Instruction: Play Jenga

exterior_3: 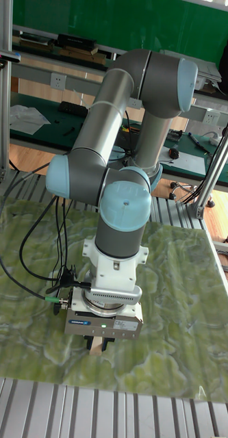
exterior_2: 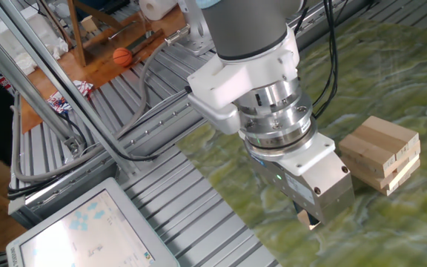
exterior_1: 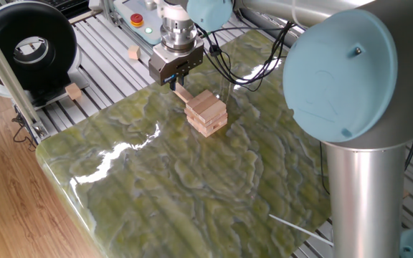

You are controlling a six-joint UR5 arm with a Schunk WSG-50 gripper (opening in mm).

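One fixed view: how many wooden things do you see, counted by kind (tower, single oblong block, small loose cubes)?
Tower of pale wooden oblong blocks: 1
Single pale oblong wooden block, at the pincer: 1
Small loose wooden cubes on the metal rails: 2
Total: 4

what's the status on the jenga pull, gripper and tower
Gripper shut on single block, low over the green mat. Jenga tower upright, apart from the gripper. Nothing in the way on the mat.
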